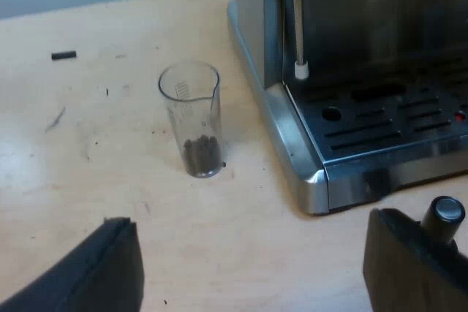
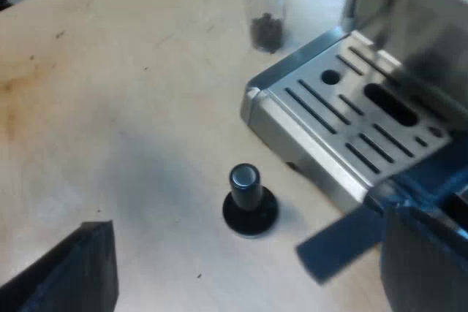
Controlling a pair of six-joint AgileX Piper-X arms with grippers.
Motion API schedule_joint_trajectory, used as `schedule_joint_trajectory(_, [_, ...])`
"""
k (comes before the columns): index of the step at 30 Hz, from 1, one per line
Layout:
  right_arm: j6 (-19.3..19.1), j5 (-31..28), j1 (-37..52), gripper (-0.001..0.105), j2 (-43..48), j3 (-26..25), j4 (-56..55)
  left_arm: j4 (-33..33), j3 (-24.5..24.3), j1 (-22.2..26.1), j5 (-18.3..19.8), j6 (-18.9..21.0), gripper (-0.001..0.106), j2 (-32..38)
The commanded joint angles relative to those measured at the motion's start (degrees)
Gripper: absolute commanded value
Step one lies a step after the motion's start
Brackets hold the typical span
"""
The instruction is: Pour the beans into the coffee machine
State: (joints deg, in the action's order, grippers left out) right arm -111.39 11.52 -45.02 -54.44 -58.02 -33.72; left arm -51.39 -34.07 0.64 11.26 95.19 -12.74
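A clear measuring glass point(image 1: 191, 118) stands upright on the wooden table beside the espresso machine point(image 1: 351, 71), with a small heap of dark beans point(image 1: 202, 154) at its bottom. My left gripper point(image 1: 252, 272) is open, low over the table a little short of the glass, with nothing between its fingers point(image 1: 95, 272). My right gripper point(image 2: 248, 283) is also open and empty, hovering near the tamper point(image 2: 248, 201) in front of the machine's drip tray point(image 2: 351, 118). The measuring glass point(image 2: 265, 5) stands farther off, by the tray's corner.
The black-knobbed tamper point(image 1: 444, 213) stands on the table close to the machine's front corner, just behind one left finger. A steam wand point(image 1: 298, 34) hangs over the drip tray point(image 1: 395, 126). A small black piece point(image 1: 63, 55) lies far off on the table.
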Motion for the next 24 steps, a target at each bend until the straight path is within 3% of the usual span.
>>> schedule_joint_trajectory(1, [-0.3, -0.3, -1.5, 0.079, -1.0, -0.5, 2.2, 2.2, 0.6, -0.1, 0.1, -0.3, 0.066, 0.0])
schedule_joint_trajectory(9, [3.3, -4.7, -3.9, 0.079, -2.9, -0.5, 6.6, 6.3, 2.9, -0.1, 0.1, -0.3, 0.066, -0.5])
schedule_joint_trajectory(17, [3.6, -5.5, -3.9, 0.079, -2.9, -0.5, 7.0, 13.9, 2.8, -3.7, -0.1, -0.3, 0.066, -6.4])
schedule_joint_trajectory(24, [3.6, -7.0, -3.9, 0.079, -2.9, -0.5, 7.0, 19.9, 2.8, -4.8, -0.1, -0.3, 0.084, -13.8])
